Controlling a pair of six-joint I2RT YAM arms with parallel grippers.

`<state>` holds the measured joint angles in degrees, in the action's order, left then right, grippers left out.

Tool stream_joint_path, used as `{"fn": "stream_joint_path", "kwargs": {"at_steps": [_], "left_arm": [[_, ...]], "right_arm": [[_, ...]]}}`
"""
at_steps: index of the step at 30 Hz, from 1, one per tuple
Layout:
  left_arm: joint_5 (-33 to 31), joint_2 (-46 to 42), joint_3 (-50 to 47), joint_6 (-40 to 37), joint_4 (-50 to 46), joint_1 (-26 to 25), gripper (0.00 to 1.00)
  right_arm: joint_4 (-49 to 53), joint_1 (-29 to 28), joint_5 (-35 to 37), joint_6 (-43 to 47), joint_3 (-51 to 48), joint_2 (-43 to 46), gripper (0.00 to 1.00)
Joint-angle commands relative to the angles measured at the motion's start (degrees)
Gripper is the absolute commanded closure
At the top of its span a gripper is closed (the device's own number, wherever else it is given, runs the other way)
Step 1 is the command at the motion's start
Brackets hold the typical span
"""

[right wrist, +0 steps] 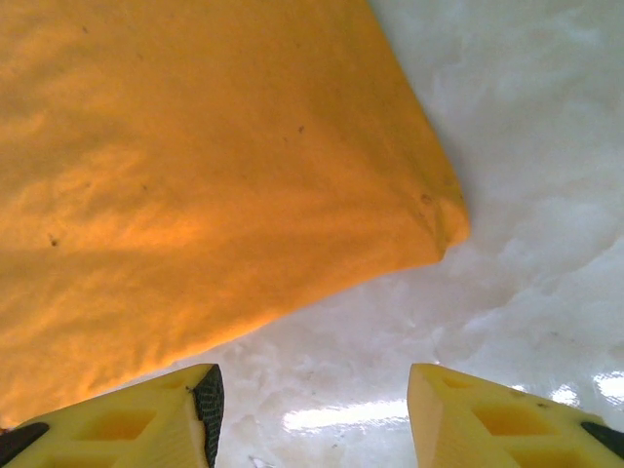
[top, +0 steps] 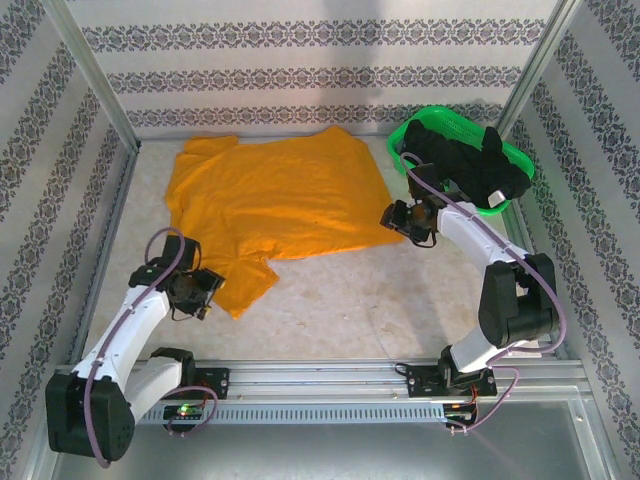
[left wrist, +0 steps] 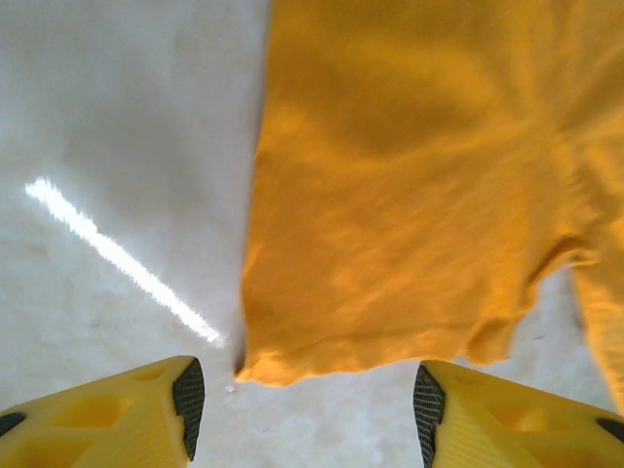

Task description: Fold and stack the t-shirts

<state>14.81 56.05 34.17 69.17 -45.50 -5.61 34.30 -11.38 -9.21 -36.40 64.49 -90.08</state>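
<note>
From above, we are seeing the orange t-shirt [top: 275, 195] lying spread out and a bit rumpled on the table [top: 330, 300], while the black t-shirts [top: 465, 160] are sitting heaped in the green basket [top: 420, 120] at the far right. The left fingers [top: 203, 290] are hovering at the shirt's near left corner, and the right fingers [top: 405, 220] at its right corner.

At the left wrist, the left fingers [left wrist: 146, 414] are standing open and empty, with the shirt's hem corner [left wrist: 292, 366] just ahead of the gap.

At the right wrist, the right fingers [right wrist: 487, 414] are likewise gaping with nothing between them, the shirt's pointed corner [right wrist: 444, 219] lying just ahead.

We are judging the cloth light, limp and likely to sag and slide, so we are favouring a pinch on each corner, low against the table.
</note>
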Motion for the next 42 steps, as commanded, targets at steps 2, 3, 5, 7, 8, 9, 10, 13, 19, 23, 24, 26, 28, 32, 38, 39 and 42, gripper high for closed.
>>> {"fn": "stream_joint_path", "kwargs": {"at_steps": [2, 3, 5, 7, 8, 9, 10, 13, 19, 23, 24, 26, 28, 32, 38, 39, 42], "left_arm": [[0.01, 3.14, -3.21, 7.73, 4.25, -4.28, 0.4], [0.0, 4.12, -3.4, 8.27, 5.14, -5.01, 0.4], [-0.56, 5.89, -3.69, 9.41, 6.91, -6.34, 0.41], [-0.44, 7.77, -4.43, 10.94, 10.92, -7.71, 0.42], [-0.1, 9.05, -4.69, 11.63, 12.76, -8.26, 0.43], [-0.01, 10.56, -4.64, 12.09, 14.73, -8.79, 0.44], [-0.07, 12.12, -4.33, 12.46, 16.22, -9.36, 0.46], [-0.31, 16.55, -2.92, 13.0, 19.43, -10.89, 0.55], [-3.91, 20.6, 0.28, 10.61, 15.64, -11.58, 0.92], [-8.56, 17.23, 1.84, 8.83, 9.37, -11.53, 1.0], [-9.68, 15.71, 2.12, 8.26, 7.15, -11.56, 1.0], [-10.91, 12.57, 1.92, 7.74, 3.44, -11.54, 1.0], [-12.15, 8.12, 1.49, 7.73, -1.0, -11.61, 1.0], [-14.62, -1.26, 0.31, 8.92, -8.64, -11.26, 1.0], [-16.63, -6.73, 0.0, 9.85, -14.13, -10.4, 1.0], [-17.45, -6.97, 0.35, 9.83, -14.93, -10.25, 1.0], [-20.51, -7.42, 1.99, 9.79, -17.23, -9.73, 1.0]], "right_arm": [[0.51, 0.06, 0.87, 1.82, -1.67, 0.0, 0.47], [0.46, -0.05, 0.96, 1.93, -1.72, 0.07, 0.47], [0.51, -0.18, 1.13, 1.97, -1.87, 0.39, 0.47], [0.26, -0.31, 1.1, 2.02, -2.25, 0.59, 0.48], [0.18, -0.4, 1.06, 1.99, -2.39, 0.61, 0.48], [0.14, -0.49, 1.07, 1.93, -2.52, 0.69, 0.48], [0.14, -0.57, 1.02, 1.87, -2.76, 0.85, 0.48], [-0.02, -0.8, 1.05, 1.77, -3.64, 1.68, 0.49], [-0.2, -0.84, 1.47, 1.14, -5.48, 3.28, 0.52], [0.06, -0.81, 2.77, 0.92, -6.08, 4.15, 0.55], [0.1, -0.77, 3.1, 0.88, -6.36, 4.47, 0.56], [0.28, -0.84, 4.1, 0.48, -7.14, 5.21, 0.57], [0.25, -0.83, 5.19, -0.28, -8.19, 5.88, 0.58], [-1.32, -0.81, 5.2, -0.88, -9.16, 4.51, 0.56], [-1.84, -0.83, 5.04, 0.65, -4.88, -3.42, 0.55], [-1.81, -0.84, 5.31, 1.04, -4.16, -4.63, 0.55], [-1.7, -0.46, 5.96, 1.94, -2.09, -7.75, 0.55]]}}
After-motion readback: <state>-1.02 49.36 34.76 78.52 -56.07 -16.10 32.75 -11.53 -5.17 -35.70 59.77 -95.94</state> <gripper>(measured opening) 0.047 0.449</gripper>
